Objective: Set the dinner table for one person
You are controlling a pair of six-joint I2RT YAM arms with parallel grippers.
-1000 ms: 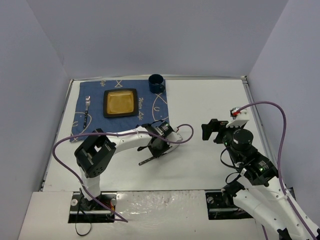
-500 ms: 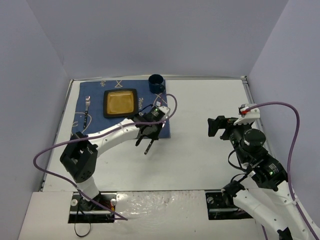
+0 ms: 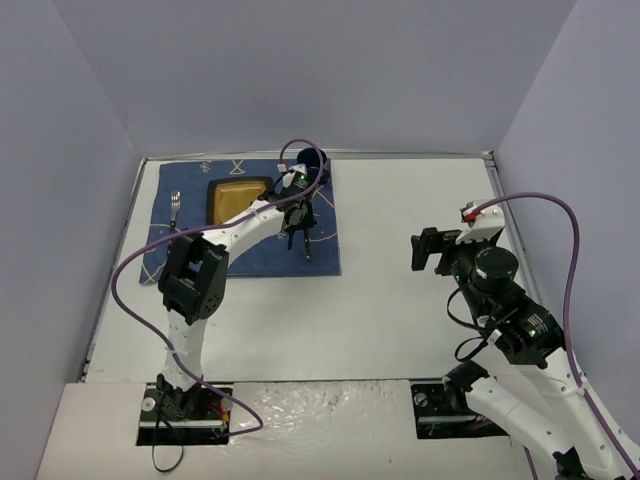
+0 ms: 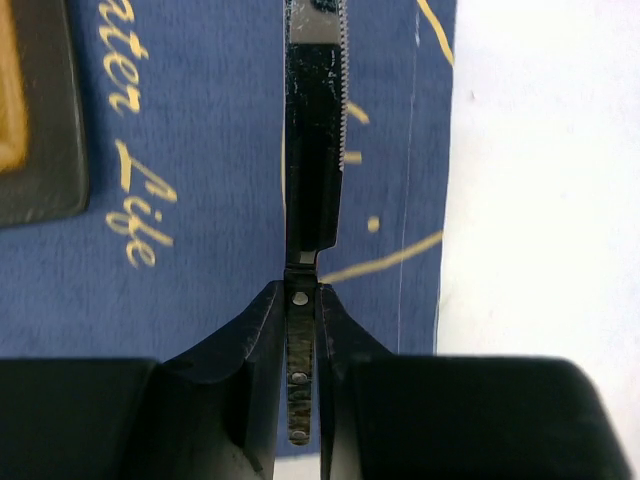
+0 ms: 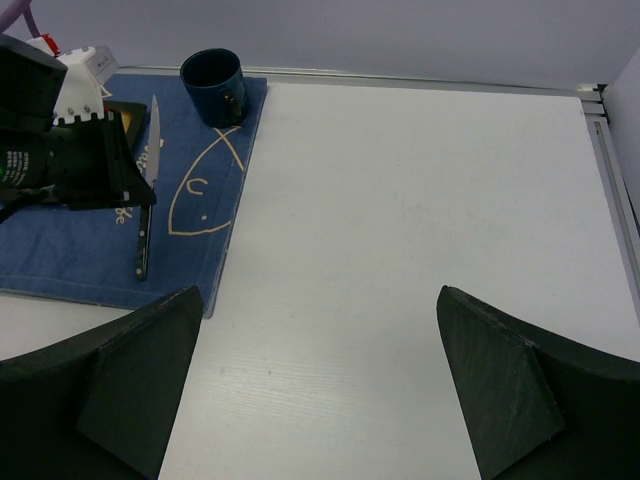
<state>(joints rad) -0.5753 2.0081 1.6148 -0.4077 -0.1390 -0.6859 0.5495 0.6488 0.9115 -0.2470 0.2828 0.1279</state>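
Observation:
My left gripper [image 3: 298, 218] is shut on the handle of a black-handled knife [image 4: 314, 150], fingers [image 4: 258, 330] pressed on either side of it. The knife is over the right part of the dark blue cloth [image 3: 320, 235], right of the black square plate with a yellow centre [image 3: 232, 192], blade pointing to the far side. In the right wrist view the knife [image 5: 146, 200] looks low over the cloth; I cannot tell if it touches. My right gripper [image 3: 425, 250] is open and empty over the white dinner table [image 3: 400, 300], fingers [image 5: 130, 370] wide apart.
A dark blue mug [image 3: 314, 165] stands on the cloth's far right corner, also in the right wrist view [image 5: 213, 85]. A fork [image 3: 174, 214] lies on the cloth left of the plate. The table's metal rim [image 5: 600, 130] runs along the right; grey walls enclose three sides.
My left arm carried the knife from the middle of the table up and onto the cloth, right of the plate, and turned it lengthwise. My right arm shifted slightly.

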